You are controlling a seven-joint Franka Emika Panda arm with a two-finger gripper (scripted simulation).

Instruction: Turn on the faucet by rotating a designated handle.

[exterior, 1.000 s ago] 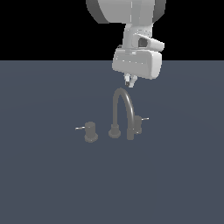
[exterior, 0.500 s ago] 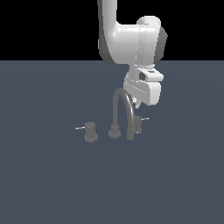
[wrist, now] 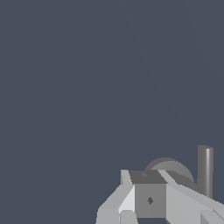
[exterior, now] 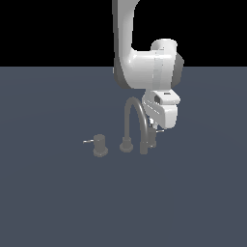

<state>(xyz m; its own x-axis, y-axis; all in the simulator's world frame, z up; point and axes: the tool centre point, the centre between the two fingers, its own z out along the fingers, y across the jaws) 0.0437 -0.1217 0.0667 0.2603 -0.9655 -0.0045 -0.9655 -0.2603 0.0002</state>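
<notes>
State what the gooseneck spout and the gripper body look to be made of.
Spout: dark grey and matte, with only a faint lighter band along the arch; could be coated metal, though the render leaves that open. Gripper body: glossy white shell with soft shading, like moulded plastic or painted metal.

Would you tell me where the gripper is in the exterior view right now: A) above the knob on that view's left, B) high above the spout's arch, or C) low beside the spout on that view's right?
C: the gripper hangs low beside the faucet spout, over the handle, far from the other knob.
</notes>
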